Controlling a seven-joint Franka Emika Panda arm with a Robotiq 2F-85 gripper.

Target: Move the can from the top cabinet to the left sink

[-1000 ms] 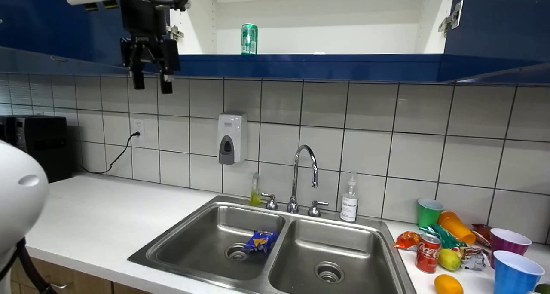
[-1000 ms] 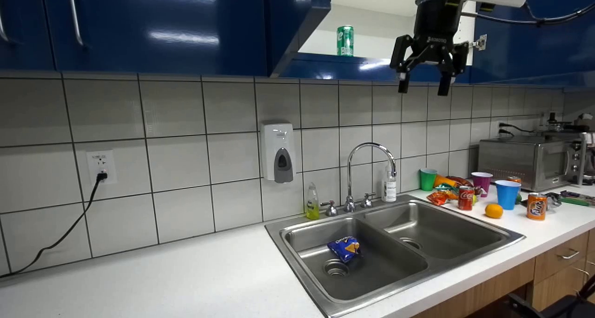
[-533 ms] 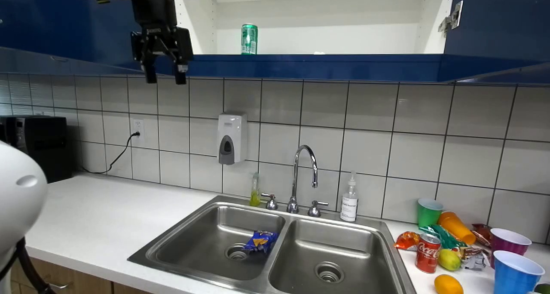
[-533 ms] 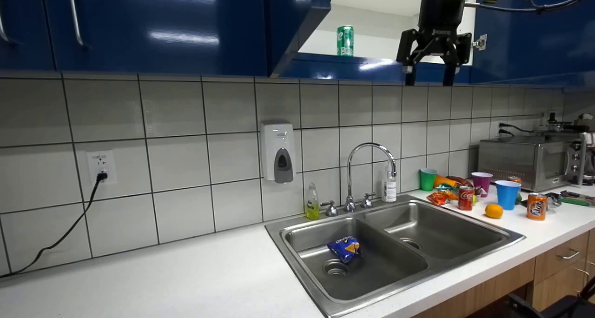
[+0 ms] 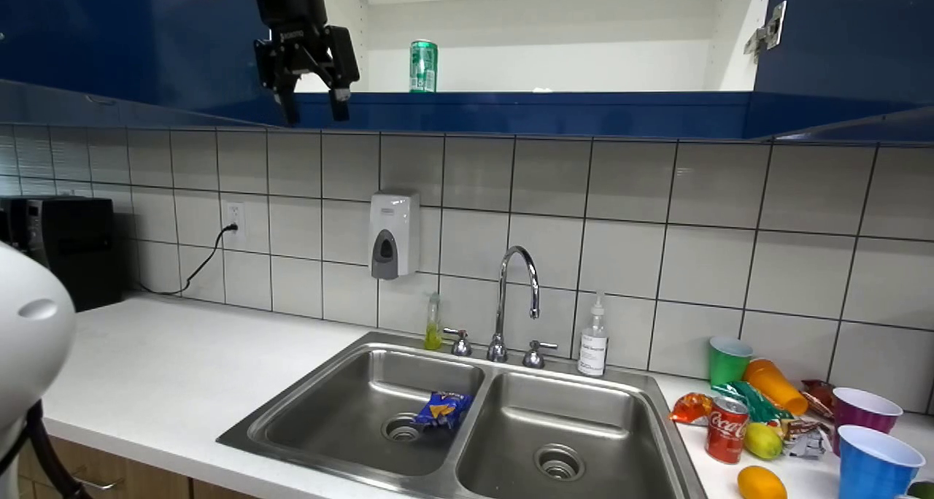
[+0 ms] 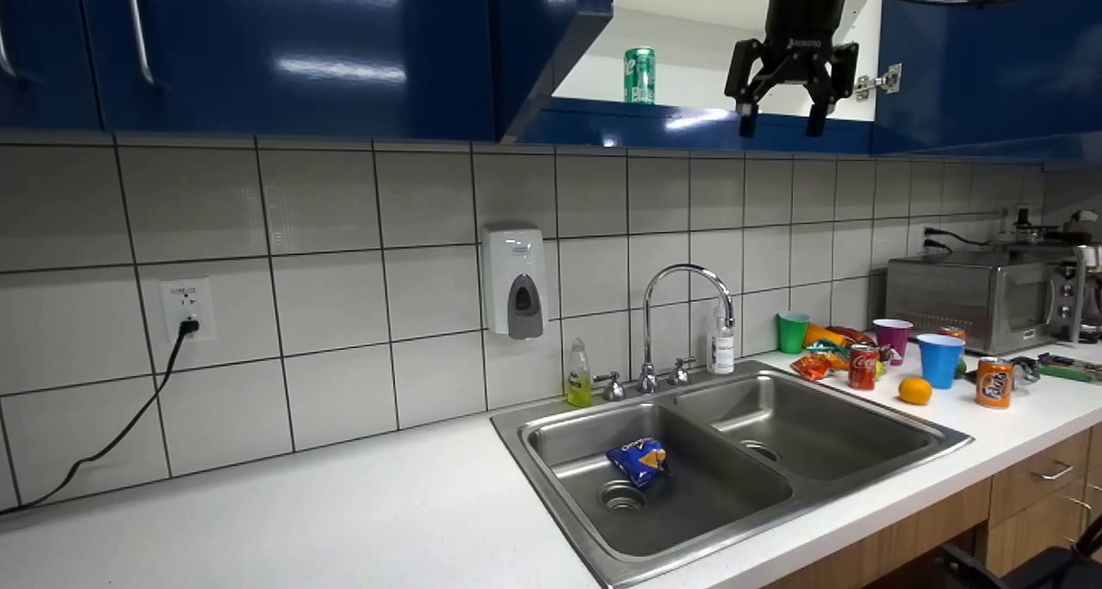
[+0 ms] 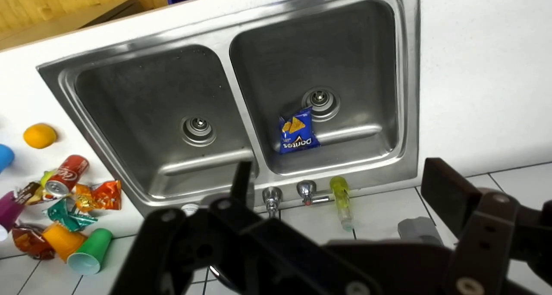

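Observation:
The green can (image 5: 423,66) stands upright near the front edge of the open top cabinet (image 5: 525,112); both exterior views show the can (image 6: 639,76) and the cabinet (image 6: 594,126). It is out of the wrist view. My gripper (image 5: 316,111) points down, open and empty, in front of the cabinet, apart from the can; it also shows in an exterior view (image 6: 782,126) and in the wrist view (image 7: 340,183), with its fingers wide apart. The left sink (image 5: 321,426) holds a blue chip bag (image 5: 444,409). In the wrist view this basin (image 7: 319,45) appears on the right.
Open blue doors (image 5: 846,39) flank the cabinet. A tall faucet (image 5: 503,302), a yellow-green bottle (image 5: 433,324) and a white soap bottle (image 5: 594,342) stand behind the sinks. A soap dispenser (image 6: 514,283) hangs on the wall. Cups, wrappers and a red can (image 5: 727,430) lie to the right.
My gripper has risen, from below the cabinet's bottom edge to about the height of its front edge, and has come closer to the can. It stays open. The can has not moved.

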